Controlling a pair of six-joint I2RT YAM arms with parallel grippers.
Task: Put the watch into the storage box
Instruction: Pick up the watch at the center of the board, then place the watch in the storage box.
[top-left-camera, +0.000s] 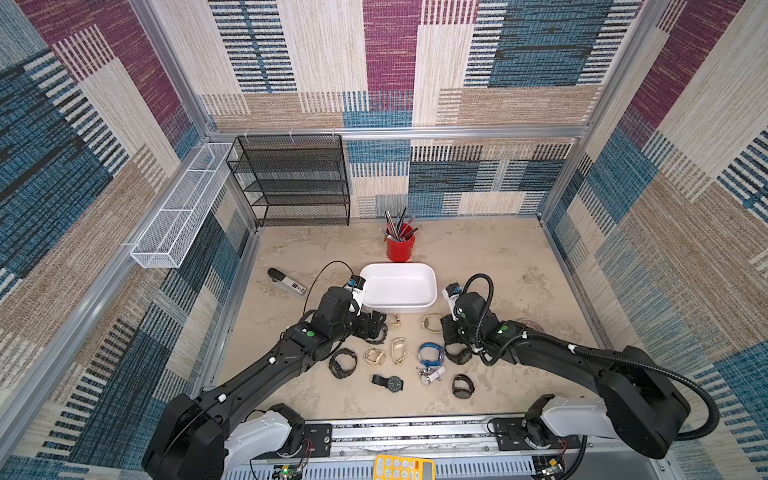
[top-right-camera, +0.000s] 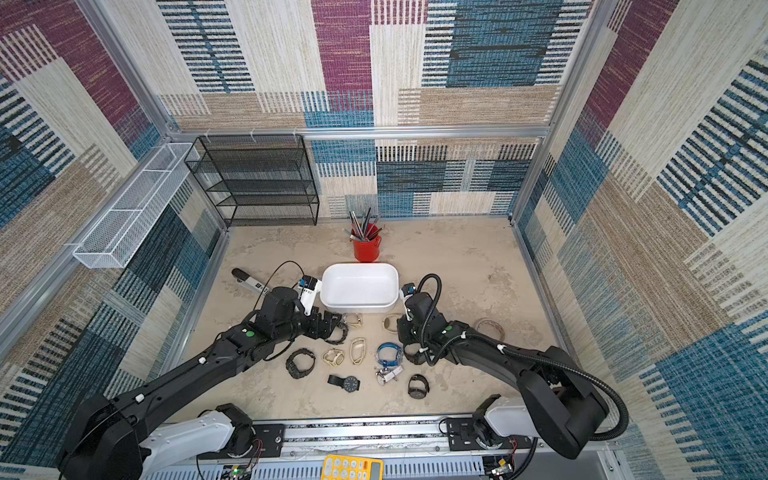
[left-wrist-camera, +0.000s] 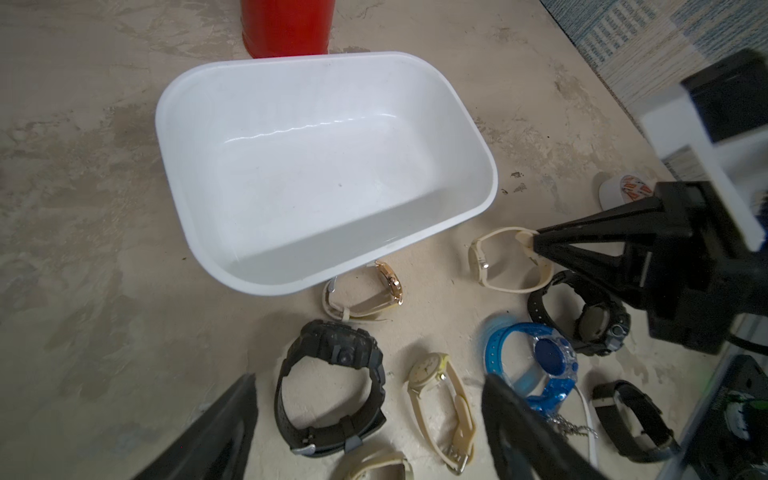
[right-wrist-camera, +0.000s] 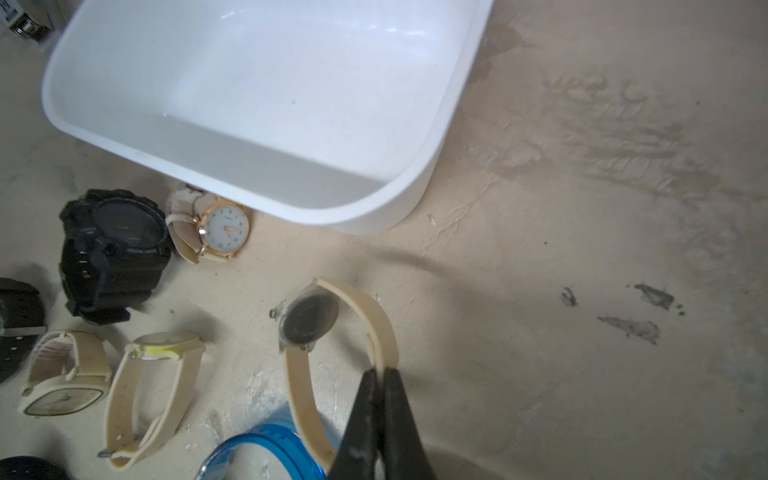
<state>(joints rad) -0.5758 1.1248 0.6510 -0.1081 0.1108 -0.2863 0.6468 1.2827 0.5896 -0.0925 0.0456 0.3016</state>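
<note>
Right gripper (right-wrist-camera: 379, 374) was pinched shut on the beige strap of the cream watch (right-wrist-camera: 309, 320), fingertips meeting across the band. The watch sat low at the tabletop (right-wrist-camera: 582, 249), outside the storage box (top-left-camera: 398, 286), just off its near right corner; whether it had left the surface could not be told. Left gripper (left-wrist-camera: 370, 376) was spread wide, nothing between its fingers, poised over a chunky black digital watch (left-wrist-camera: 336, 349) off the box's near left corner. A rose-gold watch with white dial (right-wrist-camera: 226, 228) lay against the box's near wall. A blue watch (left-wrist-camera: 548, 357) lay farther out from that wall. A red pen cup (top-left-camera: 400, 247) stood just behind the box's far side.
</note>
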